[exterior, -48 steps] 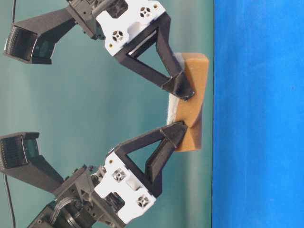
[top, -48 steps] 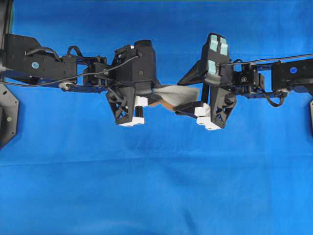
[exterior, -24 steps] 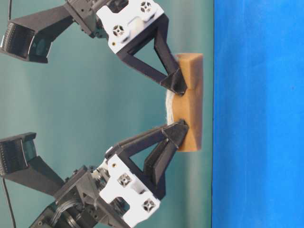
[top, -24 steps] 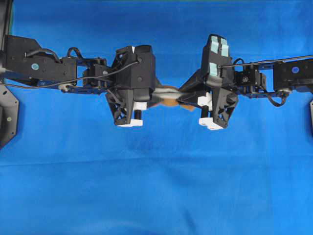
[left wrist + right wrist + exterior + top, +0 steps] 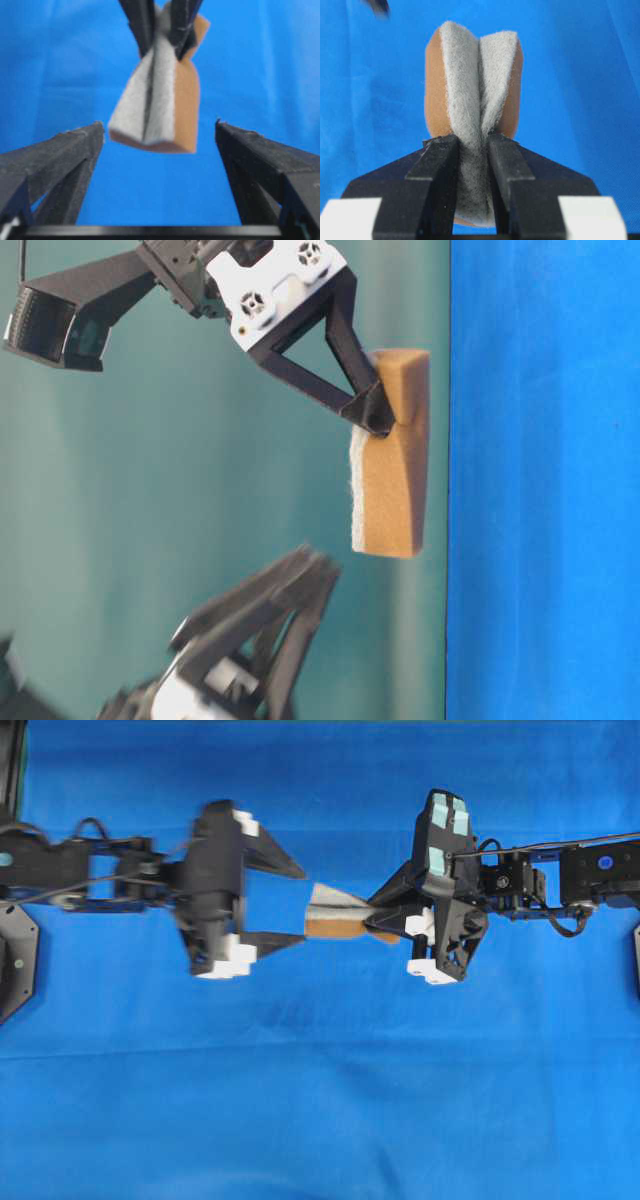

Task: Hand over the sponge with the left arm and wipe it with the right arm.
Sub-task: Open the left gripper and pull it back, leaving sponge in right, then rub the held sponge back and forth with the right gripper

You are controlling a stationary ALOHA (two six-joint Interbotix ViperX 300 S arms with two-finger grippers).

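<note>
A bright blue cloth (image 5: 320, 1100) covers the table under both arms, with a teal wall behind in the table-level view. The sponge (image 5: 335, 913) hangs in the air above the cloth, between the two grippers, and touches nothing but the right one. The right gripper (image 5: 472, 150) pinches it at one end, its black fingers (image 5: 436, 165) squeezing the foam so that the grey top folds inward along the middle while the orange-brown side bulges out. From the side, the sponge's free end (image 5: 385, 530) points toward the left arm. The left gripper (image 5: 290, 903) stands just beside that free end with its fingers (image 5: 60, 160) spread wide, one on each side and apart from the foam; this arm looks blurred.
</note>
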